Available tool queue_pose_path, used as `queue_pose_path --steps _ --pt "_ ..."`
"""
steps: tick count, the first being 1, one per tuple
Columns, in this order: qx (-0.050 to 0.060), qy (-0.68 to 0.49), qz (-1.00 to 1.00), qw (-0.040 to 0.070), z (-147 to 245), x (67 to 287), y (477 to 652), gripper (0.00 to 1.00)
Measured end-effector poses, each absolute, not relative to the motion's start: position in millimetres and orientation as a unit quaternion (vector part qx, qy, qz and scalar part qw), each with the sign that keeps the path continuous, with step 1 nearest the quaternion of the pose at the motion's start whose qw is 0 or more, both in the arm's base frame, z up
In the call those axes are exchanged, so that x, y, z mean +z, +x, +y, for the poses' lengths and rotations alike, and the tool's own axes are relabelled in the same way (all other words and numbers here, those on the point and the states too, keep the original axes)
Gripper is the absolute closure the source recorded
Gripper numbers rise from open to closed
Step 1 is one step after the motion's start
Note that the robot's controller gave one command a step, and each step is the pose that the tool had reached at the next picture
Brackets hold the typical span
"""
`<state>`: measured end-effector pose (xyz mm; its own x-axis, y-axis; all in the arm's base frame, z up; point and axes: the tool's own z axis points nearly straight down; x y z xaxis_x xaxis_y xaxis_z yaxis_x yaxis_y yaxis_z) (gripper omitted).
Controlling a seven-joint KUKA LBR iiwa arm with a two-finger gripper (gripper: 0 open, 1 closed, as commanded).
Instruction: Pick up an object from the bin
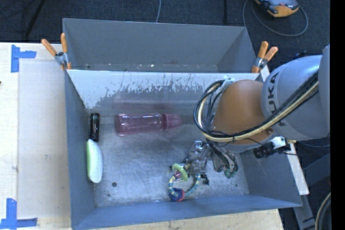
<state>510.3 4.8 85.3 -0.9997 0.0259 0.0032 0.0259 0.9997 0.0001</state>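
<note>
Arm (302, 99): enters from the right, bent steeply down into the bin (156, 51), orange wrist cover (242, 107) uppermost and ringed with cables.
Gripper (200, 161): low over the floor at the front right; whether it is open or closed, or has hold of anything, I cannot tell from here.
Multicoloured beaded tangle (180, 183): directly at the gripper's tip, towards the front wall.
Pink bottle (141, 123): lying on its side, mid-floor.
Black cylinder (95, 126) and white-green oblong (94, 160): along the left wall.
</note>
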Motion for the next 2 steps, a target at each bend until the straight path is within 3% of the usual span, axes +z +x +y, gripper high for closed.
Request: queue_pose_path --steps 1,2 --pt "0.0 -0.013 -1.0 0.002 4.8 85.3 510.3 1.0" --pt "0.0 -0.004 -1.0 0.0 -1.0 224.6 498.3 1.0"
